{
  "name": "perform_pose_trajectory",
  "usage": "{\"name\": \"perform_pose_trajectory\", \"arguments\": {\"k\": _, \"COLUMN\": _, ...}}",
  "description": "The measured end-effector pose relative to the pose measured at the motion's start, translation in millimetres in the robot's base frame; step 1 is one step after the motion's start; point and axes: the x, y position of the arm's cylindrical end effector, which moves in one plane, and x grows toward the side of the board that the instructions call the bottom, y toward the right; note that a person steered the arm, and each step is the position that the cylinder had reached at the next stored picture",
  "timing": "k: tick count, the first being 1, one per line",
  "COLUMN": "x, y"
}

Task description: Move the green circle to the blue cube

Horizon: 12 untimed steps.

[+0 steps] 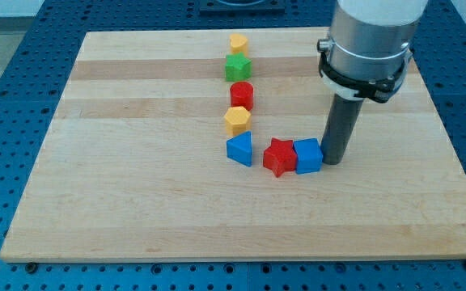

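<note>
The wooden surface [136, 162] is lying on a blue perforated bench. Left of the surface's middle, five blocks are standing in a rough column running from the view's top toward the bottom. A yellow heart [238, 43] is sitting at the top. Just below it a green star [237, 67] is showing bright green, with stubby points and a flat top. It is the only green block showing, and no green circle can be made out. A red cylinder [242, 95] is standing upright below the star, a yellow hexagon [237, 120] is sitting just under that, and a blue triangle [239, 149] is closing the column.

To the right of the triangle, a little apart from it, a red star [279, 156] is touching the left side of the blue cube [307, 155]. The green star is sitting well apart from the cube, toward the view's top left.

The arm is carrying a plain dark rod rather than a claw, so it is holding nothing. The tip [332, 162] is resting on the surface against the cube's right side, or just beside it.
</note>
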Motion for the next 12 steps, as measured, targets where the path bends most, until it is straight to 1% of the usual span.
{"name": "perform_pose_trajectory", "arguments": {"k": 2, "x": 0.0, "y": -13.9}}
{"name": "perform_pose_trajectory", "arguments": {"k": 3, "x": 0.0, "y": -11.8}}
{"name": "perform_pose_trajectory", "arguments": {"k": 4, "x": 0.8, "y": 59.4}}
{"name": "perform_pose_trajectory", "arguments": {"k": 5, "x": 0.4, "y": 115.8}}
{"name": "perform_pose_trajectory", "arguments": {"k": 6, "x": -56.1, "y": 122.1}}
{"name": "perform_pose_trajectory", "arguments": {"k": 7, "x": -143.9, "y": 101.6}}
{"name": "perform_pose_trajectory", "arguments": {"k": 8, "x": -190.4, "y": 75.0}}
{"name": "perform_pose_trajectory", "arguments": {"k": 9, "x": -172.1, "y": 52.6}}
{"name": "perform_pose_trajectory", "arguments": {"k": 11, "x": -79.5, "y": 51.3}}
{"name": "perform_pose_trajectory", "arguments": {"k": 12, "x": -43.6, "y": 51.3}}
